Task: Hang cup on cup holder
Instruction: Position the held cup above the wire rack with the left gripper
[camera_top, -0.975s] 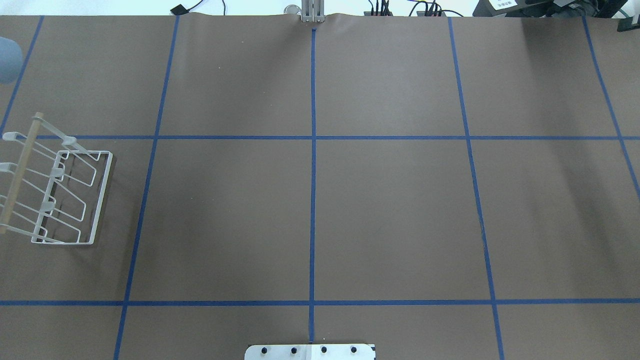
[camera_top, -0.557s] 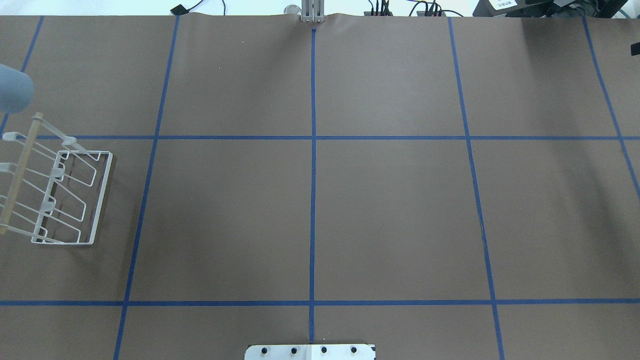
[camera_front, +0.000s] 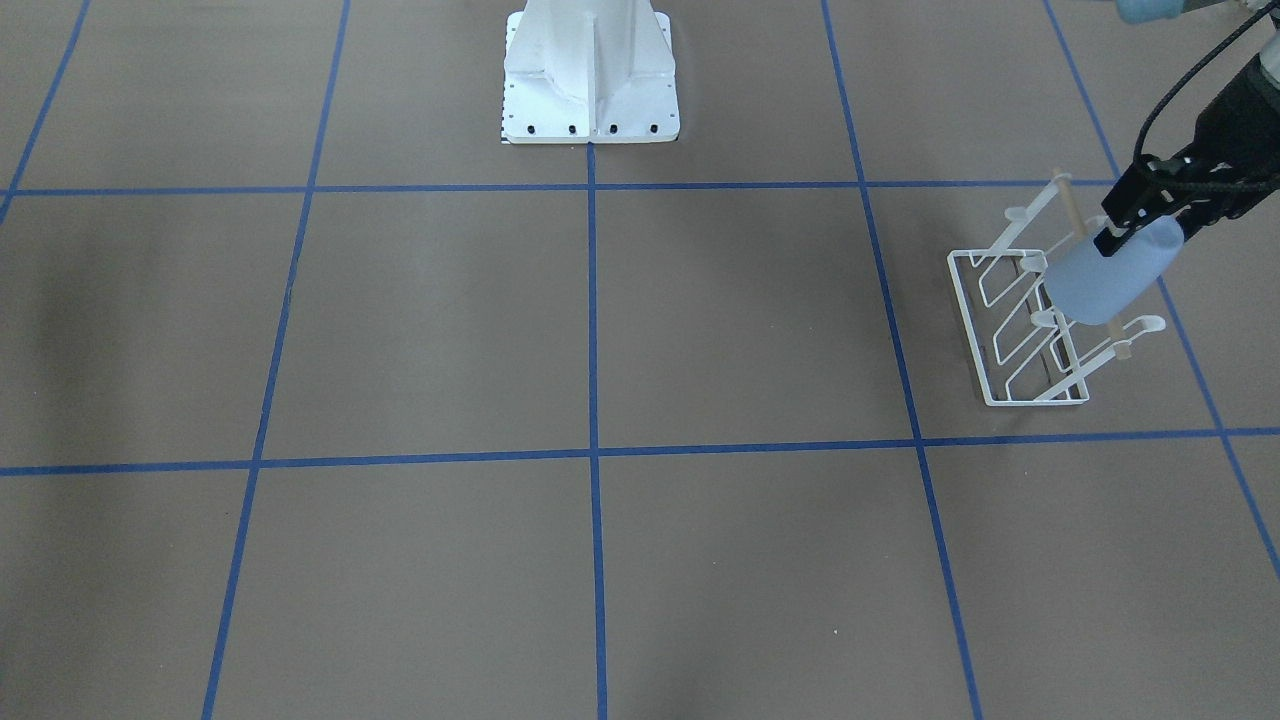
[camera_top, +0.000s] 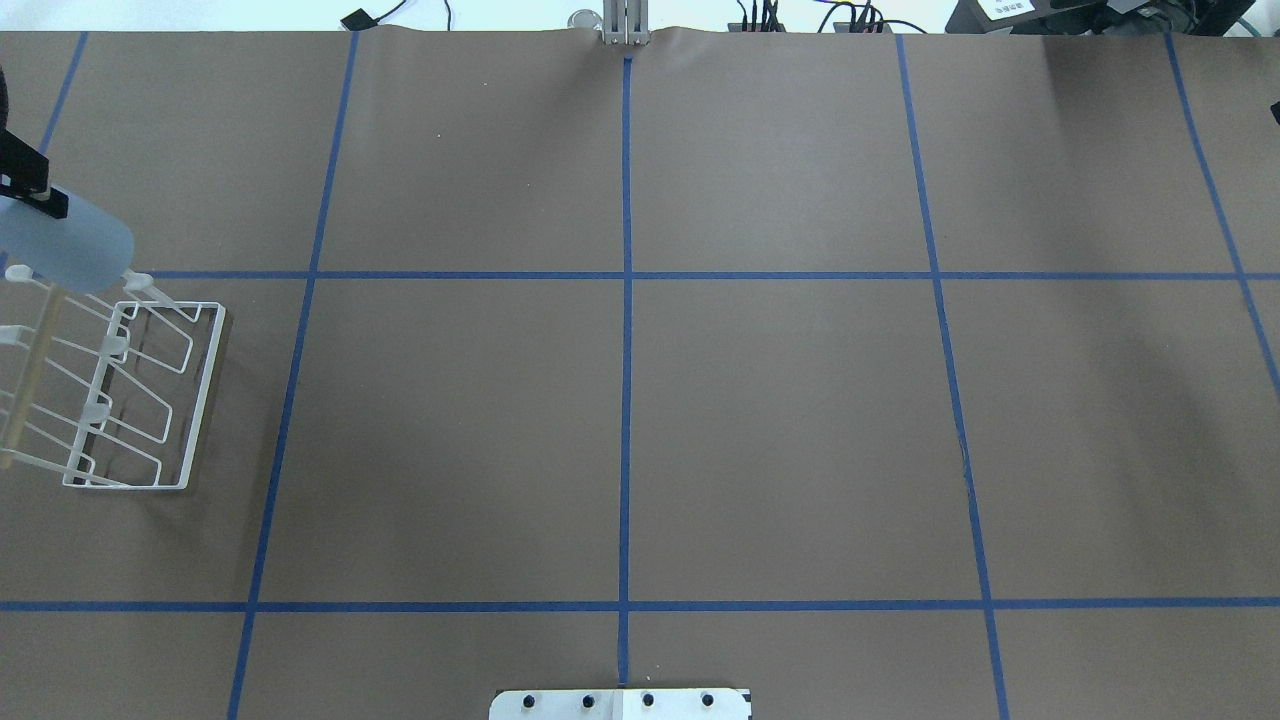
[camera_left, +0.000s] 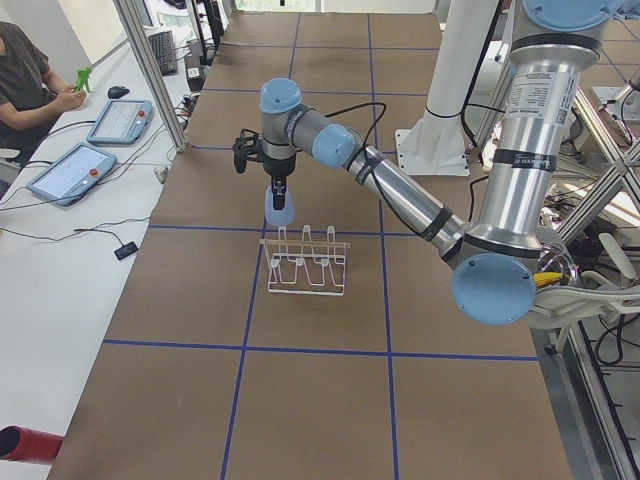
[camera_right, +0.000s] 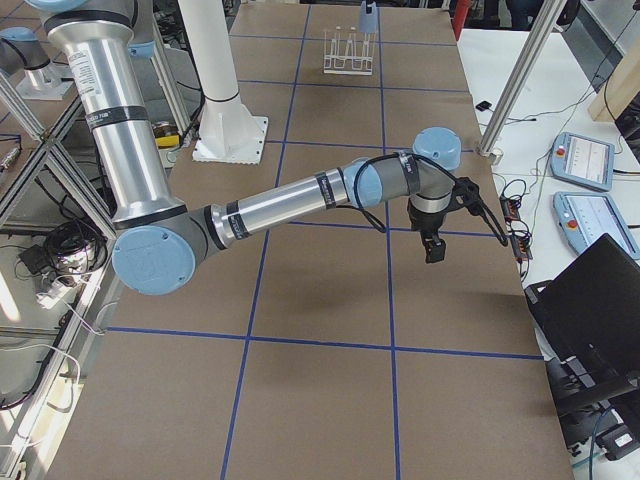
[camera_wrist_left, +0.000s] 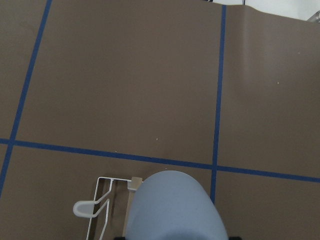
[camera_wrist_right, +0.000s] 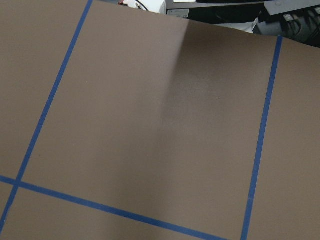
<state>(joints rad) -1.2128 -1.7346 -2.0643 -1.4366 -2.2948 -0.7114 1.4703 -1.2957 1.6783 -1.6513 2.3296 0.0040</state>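
Observation:
My left gripper is shut on the light-blue cup and holds it tilted above the far end of the white wire cup holder. In the overhead view the cup overlaps the holder's top prong and the end of its beige rod. The left wrist view shows the cup's base over the holder's corner. I cannot tell whether cup and prong touch. My right gripper hangs over bare table far from the holder. I cannot tell whether it is open.
The brown table is marked with blue tape lines. The white stand stands at the table's middle edge. An operator and tablets are beside the table's far side.
The cup has moved from the overhead view's left edge down and to the right, onto the holder's top end. The left gripper's black finger now shows above it.

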